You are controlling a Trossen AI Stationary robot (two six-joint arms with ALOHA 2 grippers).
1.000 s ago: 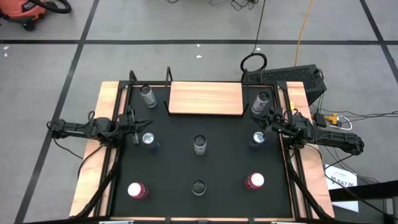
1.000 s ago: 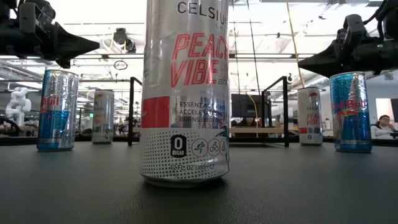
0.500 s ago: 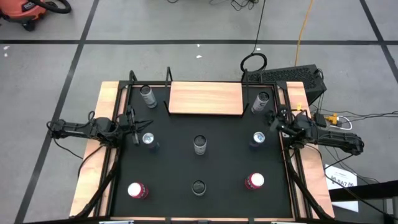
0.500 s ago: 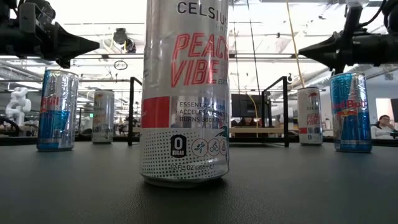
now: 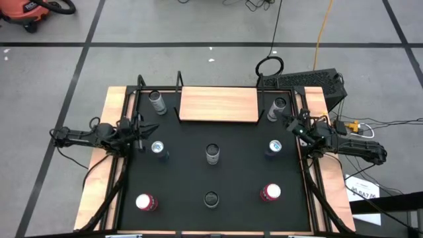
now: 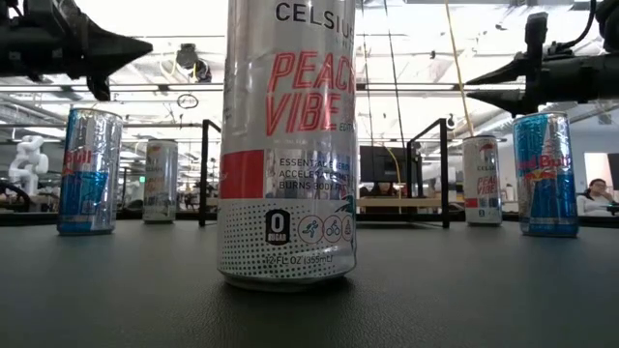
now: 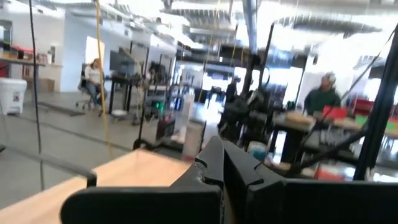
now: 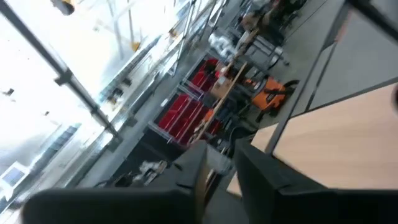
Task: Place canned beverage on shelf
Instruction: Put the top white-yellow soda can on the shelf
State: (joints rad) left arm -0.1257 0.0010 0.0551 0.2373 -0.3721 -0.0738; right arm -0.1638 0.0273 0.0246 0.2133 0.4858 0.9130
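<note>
Black table fills the middle of the high view, and many cans stand on it. At the upper middle lies the wood shelf. No can stands on it yet.

On the right side of the frame, the right gripper has moved. A second ago it was just above the blue can. Now it has pulled back and up the frame, and it sits near the silver can beside the shelf's right end. Its jaws are open a little and hold nothing.

On the left side, the left gripper has moved up the frame a little too. Its jaws look pressed together and hold nothing.

I think the right arm has left the blue can and may go for the silver can. No can is picked up yet, so the job is only at its start.
</note>
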